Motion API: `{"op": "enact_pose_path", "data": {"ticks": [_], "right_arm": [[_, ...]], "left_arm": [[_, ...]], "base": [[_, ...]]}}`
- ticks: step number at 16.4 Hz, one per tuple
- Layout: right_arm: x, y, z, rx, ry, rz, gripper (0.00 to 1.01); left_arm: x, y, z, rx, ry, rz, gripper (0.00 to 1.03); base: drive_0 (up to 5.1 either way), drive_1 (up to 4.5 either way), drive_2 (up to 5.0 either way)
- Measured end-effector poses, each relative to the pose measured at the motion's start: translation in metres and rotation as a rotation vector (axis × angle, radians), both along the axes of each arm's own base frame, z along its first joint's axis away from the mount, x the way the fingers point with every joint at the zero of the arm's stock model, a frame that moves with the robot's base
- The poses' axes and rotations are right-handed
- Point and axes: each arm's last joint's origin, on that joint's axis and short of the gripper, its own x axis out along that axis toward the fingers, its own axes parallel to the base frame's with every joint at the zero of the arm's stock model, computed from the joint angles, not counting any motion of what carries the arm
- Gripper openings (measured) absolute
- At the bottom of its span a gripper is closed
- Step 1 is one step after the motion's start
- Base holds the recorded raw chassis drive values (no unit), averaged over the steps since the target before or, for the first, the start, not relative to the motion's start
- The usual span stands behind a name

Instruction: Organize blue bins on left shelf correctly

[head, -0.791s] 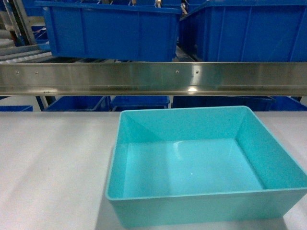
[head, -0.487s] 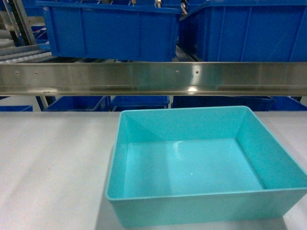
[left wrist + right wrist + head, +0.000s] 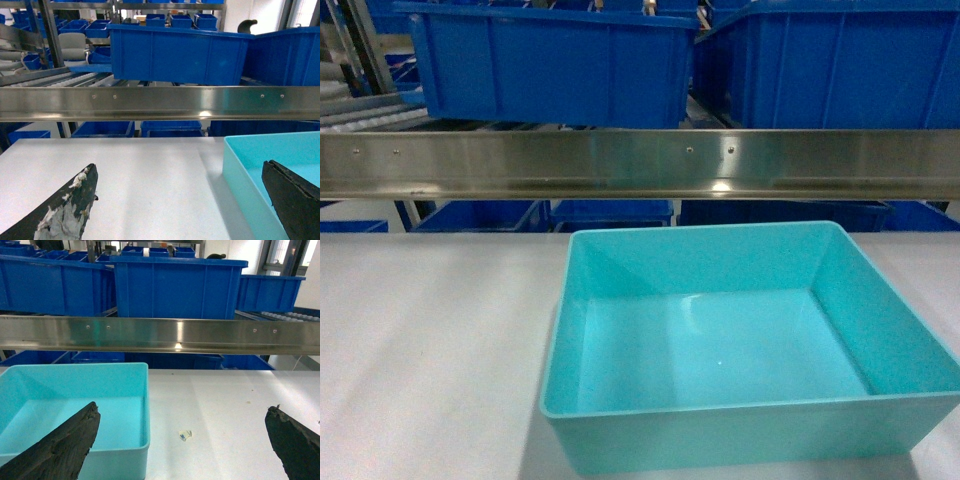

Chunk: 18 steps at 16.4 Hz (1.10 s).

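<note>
The light turquoise blue bin (image 3: pixel 720 350) stands empty and upright on the white tabletop, right of centre in the head view. No gripper shows in that view. My left gripper (image 3: pixel 180 167) is open well above the table. Its right finger (image 3: pixel 295 200) shows in front of the bin, and the bin's left wall (image 3: pixel 240 175) shows between the fingers. My right gripper (image 3: pixel 183 407) is open too. Its left finger (image 3: pixel 65 445) shows in front of the bin (image 3: pixel 75 400), and its right finger is over bare table. The left shelf (image 3: pixel 50 80), with sloping roller rails, shows behind the shiny crossbar (image 3: pixel 640 165).
Dark royal-blue ribbed bins (image 3: pixel 550 65) fill the rack behind and above the crossbar, with more on lower levels (image 3: pixel 610 212). A small clear scrap (image 3: pixel 185 435) lies on the table (image 3: pixel 420 350) right of the turquoise bin.
</note>
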Motion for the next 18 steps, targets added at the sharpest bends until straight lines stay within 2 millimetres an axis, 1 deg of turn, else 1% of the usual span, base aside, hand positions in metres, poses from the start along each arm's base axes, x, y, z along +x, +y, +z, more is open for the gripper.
{"op": "enact_pose_path", "data": {"ticks": [2,3,4,5,7,8,9,10,11,12,14,16,17,18], "right_arm": [[0.0,0.0,0.0,0.0,0.0,0.0,0.98],[0.003,0.0,0.004,-0.003,-0.036,0.001,0.98],[0.014,-0.001,0.011,-0.003,-0.048,0.015,0.98],[0.026,-0.002,0.012,0.005,-0.022,0.015,0.98],[0.06,-0.003,0.021,0.017,0.004,0.067,0.98],[0.077,-0.004,0.023,0.027,0.039,0.08,0.98],[0.092,-0.005,0.017,0.042,0.101,0.108,0.98],[0.107,-0.007,0.009,0.053,0.161,0.1,0.98],[0.116,-0.01,0.003,0.077,0.207,0.087,0.98],[0.117,-0.01,-0.001,0.087,0.234,0.085,0.98],[0.117,-0.01,0.001,0.092,0.215,0.085,0.98],[0.118,-0.012,-0.001,0.098,0.217,0.088,0.98],[0.125,-0.014,-0.006,0.107,0.231,0.077,0.98],[0.134,-0.015,-0.014,0.118,0.279,0.077,0.98]], "left_arm": [[0.0,0.0,0.0,0.0,0.0,0.0,0.98],[0.0,0.0,0.0,0.0,0.0,0.0,0.98],[0.002,-0.002,0.004,-0.002,-0.029,0.012,0.98],[0.01,-0.009,0.012,-0.013,-0.048,-0.007,0.98],[0.034,-0.031,0.014,-0.012,0.021,-0.067,0.98],[0.047,-0.041,0.018,-0.019,0.041,-0.079,0.98],[0.062,-0.051,0.021,-0.017,0.07,-0.076,0.98],[0.076,-0.062,0.022,-0.007,0.121,-0.057,0.98],[0.084,-0.069,0.018,0.007,0.168,-0.063,0.98],[0.084,-0.069,0.011,0.02,0.206,-0.065,0.98],[0.083,-0.069,0.014,0.007,0.182,-0.057,0.98],[0.084,-0.069,0.014,0.004,0.181,-0.055,0.98],[0.089,-0.071,0.013,-0.01,0.179,-0.042,0.98],[0.102,-0.077,0.01,-0.014,0.198,-0.029,0.98]], "base": [[0.0,0.0,0.0],[0.0,0.0,0.0],[0.0,0.0,0.0],[0.0,0.0,0.0],[0.0,0.0,0.0],[0.0,0.0,0.0],[0.0,0.0,0.0],[0.0,0.0,0.0],[0.0,0.0,0.0],[0.0,0.0,0.0],[0.0,0.0,0.0],[0.0,0.0,0.0],[0.0,0.0,0.0],[0.0,0.0,0.0]]}}
